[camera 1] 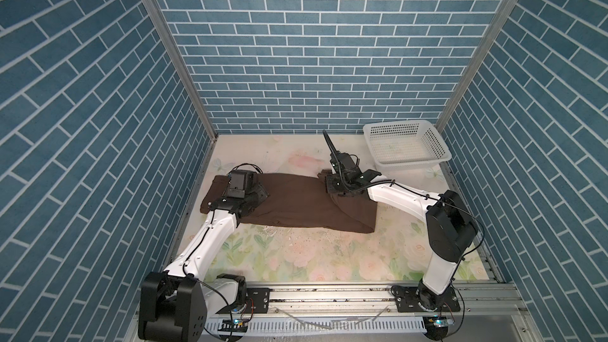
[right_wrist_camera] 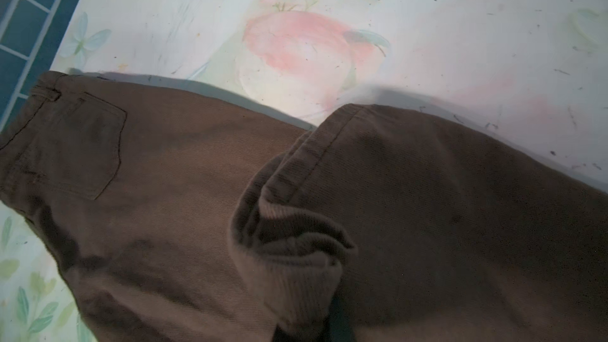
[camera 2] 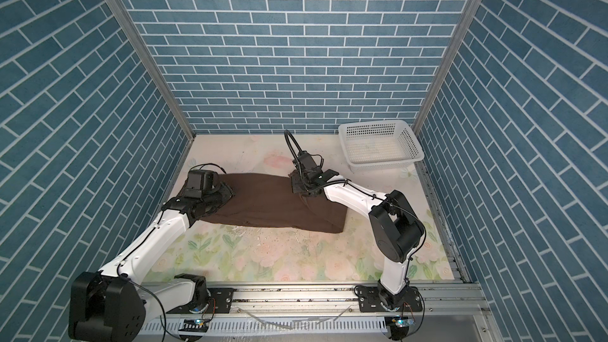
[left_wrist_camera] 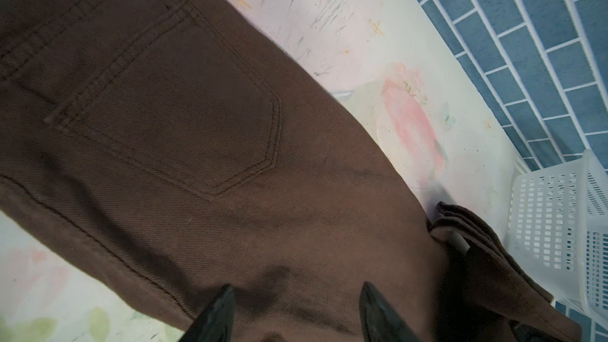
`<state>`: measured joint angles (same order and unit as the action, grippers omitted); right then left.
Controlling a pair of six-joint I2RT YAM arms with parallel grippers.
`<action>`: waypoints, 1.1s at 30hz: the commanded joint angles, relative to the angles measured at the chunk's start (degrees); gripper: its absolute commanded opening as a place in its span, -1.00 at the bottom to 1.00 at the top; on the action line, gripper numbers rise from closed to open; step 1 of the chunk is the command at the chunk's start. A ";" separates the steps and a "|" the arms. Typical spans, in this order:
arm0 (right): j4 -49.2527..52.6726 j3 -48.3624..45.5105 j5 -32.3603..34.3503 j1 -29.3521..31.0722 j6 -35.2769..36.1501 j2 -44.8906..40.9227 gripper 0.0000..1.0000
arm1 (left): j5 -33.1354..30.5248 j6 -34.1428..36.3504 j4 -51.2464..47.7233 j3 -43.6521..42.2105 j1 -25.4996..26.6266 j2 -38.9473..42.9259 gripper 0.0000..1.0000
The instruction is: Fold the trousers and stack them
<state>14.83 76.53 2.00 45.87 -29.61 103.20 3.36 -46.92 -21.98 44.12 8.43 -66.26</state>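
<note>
In both top views you see the trousers (camera 1: 296,203) (camera 2: 263,203) lying across the middle of the floral tabletop (camera 1: 296,258), waist at the left and the legs doubled back on themselves at the right. Your left tool (camera 1: 258,194) sits low over the waist end. Your right tool (camera 1: 337,190) is over the folded-back leg end, with brown cloth drawn up to it. The white basket (camera 1: 406,146) stands in the far right corner, apart from the trousers. From the left wrist, your left tool (left_wrist_camera: 296,291) has its two dark fingertips (left_wrist_camera: 223,301) spread fairly wide with nothing between them, just above the cloth near the back pocket (left_wrist_camera: 184,110); the basket shows beyond the raised hem (left_wrist_camera: 467,222). From the right wrist, the right tool's own fingertips just show at the bottom edge, and the hem rises and bunches toward the camera, so that tool is closed tight, pinching the trousers.
</note>
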 commanded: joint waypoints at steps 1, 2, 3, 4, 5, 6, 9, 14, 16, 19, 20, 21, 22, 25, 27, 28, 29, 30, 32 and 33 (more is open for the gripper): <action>-0.94 3.44 -1.53 1.58 0.35 -0.60 -1.00 | 0.69 0.79 -0.31 -0.85 -0.43 -0.47 0.25; -0.94 3.45 -1.48 1.94 0.51 -0.74 -1.00 | 0.76 0.85 -0.18 -0.94 -0.43 -0.57 0.24; -0.82 3.40 -1.53 2.37 0.67 -0.88 -1.00 | 0.78 0.72 -0.09 -1.10 -0.41 -0.67 0.25; -0.82 3.34 -1.52 2.91 0.82 -0.98 -1.00 | 0.75 0.77 0.00 -1.20 -0.42 -0.77 0.24; -0.90 3.36 -1.57 3.35 0.93 -0.83 -1.00 | 0.73 0.69 0.09 -1.21 -0.43 -0.77 0.24; -0.82 3.31 -1.74 3.81 0.95 -0.49 -1.00 | 0.78 0.77 0.22 -1.30 -0.43 -0.84 0.24; -0.84 3.28 -2.66 5.20 0.68 1.60 -1.00 | 0.79 0.57 0.62 -1.49 -0.39 -1.18 0.24; -1.28 4.25 -6.70 7.70 -0.88 6.55 -0.89 | 1.18 0.51 1.18 -1.48 -0.43 -2.33 0.36; -1.24 4.64 -9.60 8.51 -0.89 7.69 -0.53 | 1.98 0.42 1.99 -1.49 -0.42 -3.32 0.40; -1.04 4.26 -10.13 9.06 0.11 6.93 -0.22 | 3.55 0.42 3.06 -1.29 -0.43 -5.10 0.43; -0.86 4.00 -10.03 9.02 0.51 6.21 -0.17 | 3.81 0.42 3.29 -1.21 -0.38 -5.66 0.44; -0.60 3.62 -9.88 9.06 1.04 5.08 -0.13 | 4.17 0.38 3.64 -1.06 -0.35 -6.30 0.45; -0.42 2.99 -9.64 9.12 1.81 3.70 -0.10 | 4.44 0.37 3.99 -0.80 -0.27 -7.01 0.45; 1.04 0.89 -7.42 8.66 3.88 -1.91 -0.07 | 5.08 0.52 4.77 0.89 0.72 -9.69 0.48; 2.05 -1.09 -4.92 7.89 4.96 -6.18 -0.06 | 4.67 0.81 5.04 2.92 2.35 -11.88 0.50; 2.47 -2.31 -3.82 7.06 5.08 -8.67 -0.06 | 4.51 1.06 5.39 4.18 3.52 -13.19 0.50; 2.65 -3.58 -3.35 6.05 4.88 -10.69 -0.06 | 4.47 1.30 5.89 5.51 4.66 -14.55 0.50; 2.81 -5.05 -3.13 4.59 4.36 -13.04 -0.06 | 4.34 1.56 6.67 6.77 6.13 -16.28 0.50; 3.10 -8.24 -3.17 1.08 2.48 -16.98 -0.06 | 4.12 2.00 7.98 9.04 8.69 -19.39 0.49; 2.88 -10.33 -3.59 -0.96 1.24 -19.12 -0.06 | 4.21 2.26 8.63 10.26 9.78 -21.25 0.47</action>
<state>15.57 71.26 -3.79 48.80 -27.14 87.74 7.62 -46.22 -16.10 51.51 15.68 -84.64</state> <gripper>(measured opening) 0.470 0.739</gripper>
